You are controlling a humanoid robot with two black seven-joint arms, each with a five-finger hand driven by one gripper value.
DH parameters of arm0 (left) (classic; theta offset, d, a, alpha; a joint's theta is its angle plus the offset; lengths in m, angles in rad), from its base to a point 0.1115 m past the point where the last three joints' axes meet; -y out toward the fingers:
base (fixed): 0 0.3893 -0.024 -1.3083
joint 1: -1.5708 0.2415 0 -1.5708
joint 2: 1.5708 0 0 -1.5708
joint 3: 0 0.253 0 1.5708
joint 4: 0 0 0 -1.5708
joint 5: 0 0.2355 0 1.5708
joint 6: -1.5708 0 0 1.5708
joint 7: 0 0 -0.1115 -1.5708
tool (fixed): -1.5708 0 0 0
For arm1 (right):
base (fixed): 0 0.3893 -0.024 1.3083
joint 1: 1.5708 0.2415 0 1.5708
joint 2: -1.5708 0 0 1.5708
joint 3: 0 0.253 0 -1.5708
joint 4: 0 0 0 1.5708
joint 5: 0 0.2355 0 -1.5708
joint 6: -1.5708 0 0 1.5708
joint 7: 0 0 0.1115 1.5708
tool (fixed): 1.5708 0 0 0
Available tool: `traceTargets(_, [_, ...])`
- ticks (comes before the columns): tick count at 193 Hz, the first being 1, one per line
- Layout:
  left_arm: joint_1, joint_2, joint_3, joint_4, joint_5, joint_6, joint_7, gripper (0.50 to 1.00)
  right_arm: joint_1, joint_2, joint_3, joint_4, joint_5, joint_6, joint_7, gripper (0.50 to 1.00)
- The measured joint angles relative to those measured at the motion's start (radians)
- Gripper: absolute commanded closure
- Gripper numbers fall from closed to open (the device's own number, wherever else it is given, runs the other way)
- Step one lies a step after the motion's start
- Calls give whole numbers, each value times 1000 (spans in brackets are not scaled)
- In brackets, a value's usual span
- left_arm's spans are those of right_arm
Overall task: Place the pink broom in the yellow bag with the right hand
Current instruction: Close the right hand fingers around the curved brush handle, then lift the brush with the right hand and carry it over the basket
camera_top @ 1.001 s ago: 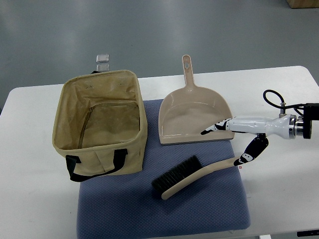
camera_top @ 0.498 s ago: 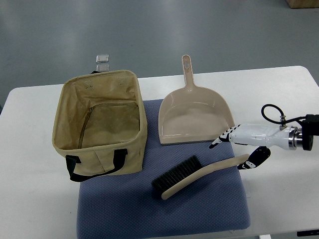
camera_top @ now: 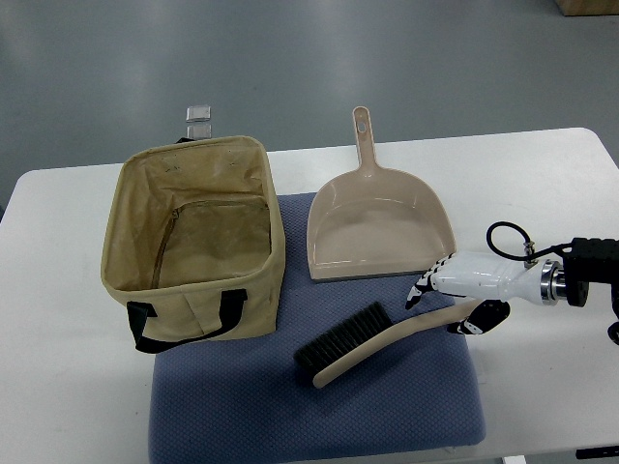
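Observation:
The pink broom (camera_top: 379,341), a hand brush with black bristles and a pale handle, lies on the blue mat (camera_top: 319,406) with its handle end pointing right. My right hand (camera_top: 453,295) hovers low over that handle end, its fingers spread to both sides of the handle and not closed on it. The yellow bag (camera_top: 193,237) stands open on the mat's left side, with its black strap toward me. My left arm does not show.
A matching pink dustpan (camera_top: 379,227) lies on the mat just behind the broom, its handle pointing away. A small clear clip (camera_top: 199,118) sits past the bag, beyond the white table (camera_top: 68,387).
My right hand has dropped toward me and to the left, from over the dustpan's front edge down to the end of the broom handle. The broom, bag and dustpan have not moved.

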Motion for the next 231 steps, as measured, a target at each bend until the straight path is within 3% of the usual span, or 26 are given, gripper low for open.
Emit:
traceTargets(55, [0, 0, 0, 0, 0, 0, 0, 500, -1, 5, -14, -1, -23, -14, -12, 781])
traceTargets(89, [0, 0, 0, 0, 0, 0, 0, 500, -2, 5, -30, -5, -35, -22, -12, 818])
traceTargets(114, [0, 0, 0, 0, 0, 0, 0, 500, -1, 6, -34, -7, -40, -31, -18, 867])
traceTargets(123, [0, 0, 0, 0, 0, 0, 0, 500, -1, 6, -35, -7, -42, -34, -22, 904])
traceTargets(136, [0, 0, 0, 0, 0, 0, 0, 500, -1, 6, -35, -9, -43, -38, -25, 1000])
traceTargets(168, [0, 0, 0, 0, 0, 0, 0, 500, 3, 6, -35, -17, -50, -57, -26, 1000])
traceTargets(231, [0, 0, 0, 0, 0, 0, 0, 500, 81, -20, -17, -46, -35, -165, -11, 1000])
